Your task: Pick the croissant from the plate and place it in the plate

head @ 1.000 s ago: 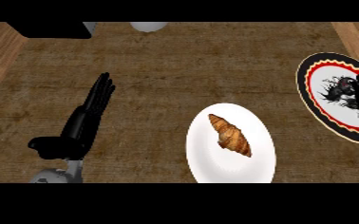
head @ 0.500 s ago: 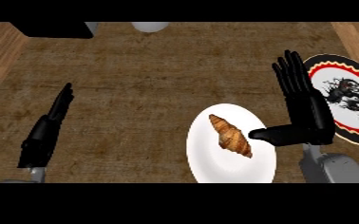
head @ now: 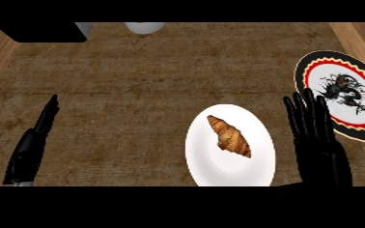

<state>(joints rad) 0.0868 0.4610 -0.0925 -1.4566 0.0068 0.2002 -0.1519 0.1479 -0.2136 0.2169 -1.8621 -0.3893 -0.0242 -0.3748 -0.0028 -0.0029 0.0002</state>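
Since right robot hand (head: 318, 140) dropped back, croissant (head: 229, 136) untouched

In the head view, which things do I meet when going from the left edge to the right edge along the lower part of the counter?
Left hand → white plate carrying the croissant → right hand → patterned plate.

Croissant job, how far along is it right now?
Nothing looks done: the croissant lies on the white plate. In hand: the right hand is open, fingers straight, beside that plate, not touching the croissant. The left hand is open at the left edge. Left: grasp, lift, and set it on the patterned plate.
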